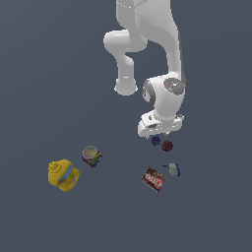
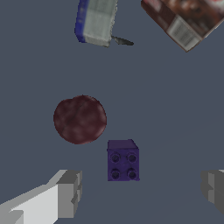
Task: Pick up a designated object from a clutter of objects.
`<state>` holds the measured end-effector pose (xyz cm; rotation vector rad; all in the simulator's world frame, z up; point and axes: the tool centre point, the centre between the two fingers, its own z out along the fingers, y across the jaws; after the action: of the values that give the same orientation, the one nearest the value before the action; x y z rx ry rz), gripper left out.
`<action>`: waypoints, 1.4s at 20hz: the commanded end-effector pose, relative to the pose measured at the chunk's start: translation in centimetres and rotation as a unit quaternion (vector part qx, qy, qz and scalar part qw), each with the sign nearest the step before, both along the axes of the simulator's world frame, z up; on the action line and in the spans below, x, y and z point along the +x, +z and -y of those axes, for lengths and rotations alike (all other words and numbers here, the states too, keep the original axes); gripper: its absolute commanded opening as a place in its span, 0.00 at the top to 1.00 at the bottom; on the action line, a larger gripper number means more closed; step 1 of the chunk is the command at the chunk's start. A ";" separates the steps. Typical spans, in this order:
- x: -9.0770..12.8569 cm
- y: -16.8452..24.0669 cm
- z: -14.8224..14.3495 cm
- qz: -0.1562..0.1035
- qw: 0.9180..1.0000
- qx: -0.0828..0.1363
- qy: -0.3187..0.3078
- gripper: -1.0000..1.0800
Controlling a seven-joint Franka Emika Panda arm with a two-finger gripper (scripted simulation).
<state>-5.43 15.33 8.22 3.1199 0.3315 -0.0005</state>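
The designated object is a tiny dark purple studded block (image 2: 123,160), lying on the grey floor just under the arm's hand (image 1: 155,141). A dark red ball (image 2: 79,119) lies right beside it (image 1: 167,145), apart from it. My gripper (image 2: 140,192) hovers over the block, open, its two grey fingers (image 2: 68,192) standing wide on either side with nothing between them but the block below. In the exterior view the fingertips just show under the white hand (image 1: 160,125).
A grey-blue piece (image 2: 96,22) (image 1: 172,170) and a brown-red box (image 2: 188,19) (image 1: 153,179) lie beyond the ball. Farther toward the exterior view's left stand a multicoloured can (image 1: 91,156) and a yellow jug-like shape with a blue band (image 1: 63,174).
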 end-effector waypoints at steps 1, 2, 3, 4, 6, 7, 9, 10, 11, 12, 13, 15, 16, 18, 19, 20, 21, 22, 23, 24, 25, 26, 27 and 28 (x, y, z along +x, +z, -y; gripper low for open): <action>-0.5 -0.7 -0.5 0.000 1.000 0.001 0.004 0.04; -0.6 -0.8 -0.6 0.000 1.000 0.002 0.005 0.04; -0.7 -0.9 -0.6 0.000 1.000 0.002 0.006 0.04; -0.7 -1.0 -0.7 0.000 1.000 0.002 0.007 0.04; -0.7 -0.9 -0.6 0.000 1.000 0.002 0.006 0.04; -0.7 -0.9 -0.6 0.000 1.000 0.002 0.006 0.04; -0.7 -1.2 -0.6 0.000 1.000 0.002 0.006 0.04; -0.7 -1.4 -0.6 0.000 1.000 0.002 0.006 0.04; -0.7 -1.7 -0.6 0.000 1.000 0.002 0.006 0.04; -0.7 -2.0 -0.6 0.000 1.000 0.002 0.007 0.04; -0.8 -2.4 -0.6 0.000 1.000 0.002 0.007 0.04; -0.8 -3.3 -0.6 0.000 1.000 0.002 0.007 0.04; -0.8 -3.8 -0.6 0.000 1.000 0.002 0.007 0.04; -0.8 -4.7 -0.6 0.000 1.000 0.002 0.007 0.04; -0.8 -5.1 -0.6 0.000 1.000 0.002 0.007 0.04; -0.8 -5.4 -0.7 0.000 1.000 0.002 0.007 0.04; -0.8 -5.6 -0.7 0.000 1.000 0.002 0.007 0.04; -0.8 -5.8 -0.7 0.000 1.000 0.002 0.007 0.04; -0.8 -5.9 -0.7 0.000 1.000 0.002 0.007 0.04; -0.8 -6.0 -0.7 0.000 1.000 0.002 0.007 0.04; -0.8 -6.0 -0.7 0.000 1.000 0.002 0.007 0.04; -0.8 -6.0 -0.7 0.000 1.000 0.002 0.007 1.00; -0.8 -6.0 -0.7 0.000 1.000 0.002 0.007 1.00; -0.8 -6.0 -0.7 0.000 1.000 0.002 0.007 1.00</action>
<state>-6.27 16.01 2.22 3.1213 0.3543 -0.0011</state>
